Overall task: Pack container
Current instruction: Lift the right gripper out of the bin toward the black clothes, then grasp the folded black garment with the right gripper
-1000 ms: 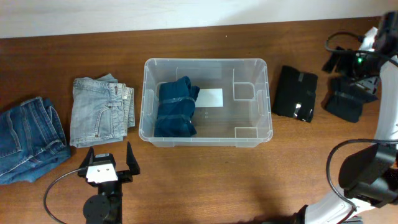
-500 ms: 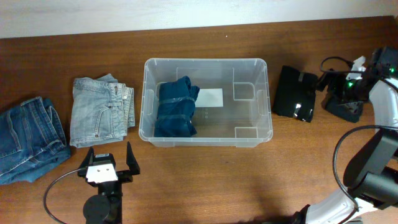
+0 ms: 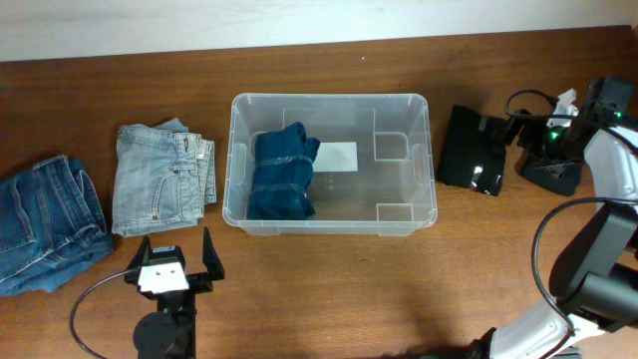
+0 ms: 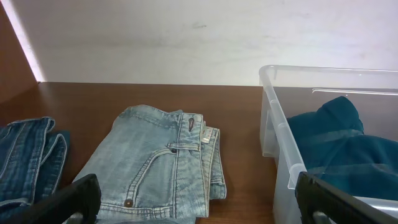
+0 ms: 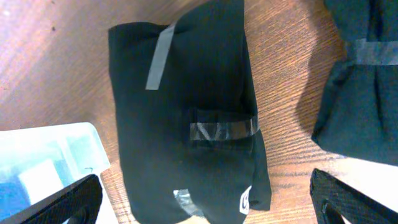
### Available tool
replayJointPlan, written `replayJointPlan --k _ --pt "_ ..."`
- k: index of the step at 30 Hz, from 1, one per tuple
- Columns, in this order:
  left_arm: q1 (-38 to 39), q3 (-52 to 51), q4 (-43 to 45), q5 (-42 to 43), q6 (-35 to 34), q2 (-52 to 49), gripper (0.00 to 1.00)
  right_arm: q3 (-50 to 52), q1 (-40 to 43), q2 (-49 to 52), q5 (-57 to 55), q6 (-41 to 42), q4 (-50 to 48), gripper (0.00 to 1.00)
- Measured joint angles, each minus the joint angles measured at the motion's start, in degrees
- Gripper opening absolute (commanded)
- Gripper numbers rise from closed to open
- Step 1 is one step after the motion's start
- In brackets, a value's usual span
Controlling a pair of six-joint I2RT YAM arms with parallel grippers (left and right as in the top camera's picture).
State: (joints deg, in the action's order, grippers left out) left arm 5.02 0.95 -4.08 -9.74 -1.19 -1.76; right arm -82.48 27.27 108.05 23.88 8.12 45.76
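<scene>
clear container (image 3: 371,195) mid-worktop (image 3: 329,284), folded dark blue garment (image 3: 283,172) in its left half. left claw (image 3: 176,251) spread wide, empty, facing light jeans (image 3: 159,179). right claw (image 5: 205,199) spread wide too, above a black folded garment (image 5: 186,93).

container (image 3: 329,98) right half free | left: teal garment (image 3: 283,176) | dividers (image 3: 376,132) perhaps obstruct

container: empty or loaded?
Partly loaded. One folded dark blue garment lies in the left half of the container; the rest shows bare base with a white label.
</scene>
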Motion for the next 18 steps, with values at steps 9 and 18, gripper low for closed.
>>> replayJointPlan --k 9,18 --pt "0.00 0.00 0.02 0.00 0.00 0.00 0.99 0.37 -1.46 6.16 0.02 -1.55 -0.79 0.91" --pt "0.00 0.00 0.00 0.00 0.00 0.00 0.99 0.44 -2.25 6.88 -1.46 -4.85 -0.81 0.84"
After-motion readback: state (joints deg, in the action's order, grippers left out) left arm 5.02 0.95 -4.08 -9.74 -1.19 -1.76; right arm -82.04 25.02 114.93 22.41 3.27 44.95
